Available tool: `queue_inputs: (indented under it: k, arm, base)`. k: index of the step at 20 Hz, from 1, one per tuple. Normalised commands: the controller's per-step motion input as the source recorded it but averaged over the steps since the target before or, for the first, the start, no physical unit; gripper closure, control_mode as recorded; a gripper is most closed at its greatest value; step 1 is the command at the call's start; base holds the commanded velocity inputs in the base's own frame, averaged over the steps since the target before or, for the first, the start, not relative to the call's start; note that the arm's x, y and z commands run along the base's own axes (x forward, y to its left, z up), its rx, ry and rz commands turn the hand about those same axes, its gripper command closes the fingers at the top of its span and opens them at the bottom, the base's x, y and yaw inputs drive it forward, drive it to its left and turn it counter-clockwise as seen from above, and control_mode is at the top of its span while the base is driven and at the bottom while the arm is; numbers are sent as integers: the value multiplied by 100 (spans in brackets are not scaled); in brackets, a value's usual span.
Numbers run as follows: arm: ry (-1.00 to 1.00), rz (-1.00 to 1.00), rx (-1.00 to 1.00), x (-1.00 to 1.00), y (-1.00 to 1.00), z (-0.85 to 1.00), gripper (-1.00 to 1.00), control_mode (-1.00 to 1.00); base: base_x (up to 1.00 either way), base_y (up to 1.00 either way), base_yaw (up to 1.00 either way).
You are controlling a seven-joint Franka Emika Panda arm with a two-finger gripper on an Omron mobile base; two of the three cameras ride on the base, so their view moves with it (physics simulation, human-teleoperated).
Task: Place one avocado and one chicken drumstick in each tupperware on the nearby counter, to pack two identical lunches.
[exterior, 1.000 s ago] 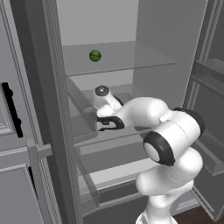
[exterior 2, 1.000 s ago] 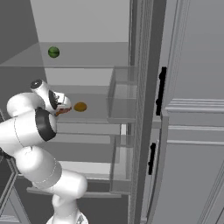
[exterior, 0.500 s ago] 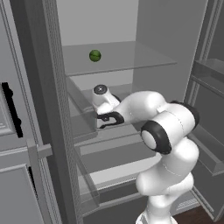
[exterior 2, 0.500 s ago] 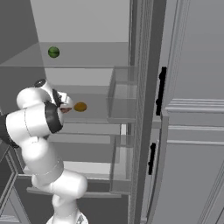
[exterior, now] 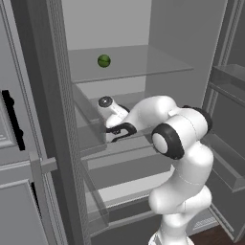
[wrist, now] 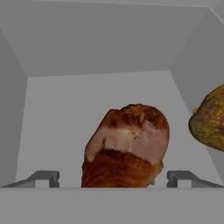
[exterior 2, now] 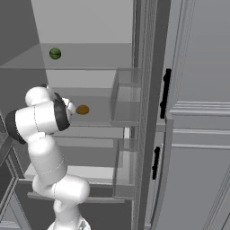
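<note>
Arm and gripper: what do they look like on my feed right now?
The arm has glossy white rounded segments with black joint rings. The gripper has a white hand with a dark curved piece and two small grey finger tips. No cables show.

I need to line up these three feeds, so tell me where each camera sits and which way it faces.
Left base view: behind the arm on its left, looking into the open fridge; the arm reaches onto a shelf, gripper there.
Right base view: behind on its right, same fridge; the arm's elbow shows at left.
Hand view: on the hand, looking along open fingertips at a chicken drumstick, avocado beside it.
Both base views share the green ball on the upper shelf.
</note>
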Motion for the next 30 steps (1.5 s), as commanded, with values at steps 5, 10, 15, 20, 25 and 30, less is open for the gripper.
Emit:
queue_inputs:
  k: [5,10,15,20,25,30]
  arm:
    - [0,-12,1,13,5,-18,100,-100]
    - [-1,-2,0,5,0,-8,100,-100]
    - [-3,0,0,-6,-2,1,100,-100]
    - [-30,0,0,-94,-46,96,100,-100]
    - [-17,0,0,-100,-80,100,100,-100]
    - [-1,0,5,-100,-73,100,100,-100]
  base:
    - [0,0,0]
    - [0,0,0]
    - [0,0,0]
    - [0,0,0]
    - [0,0,0]
    - [0,0,0]
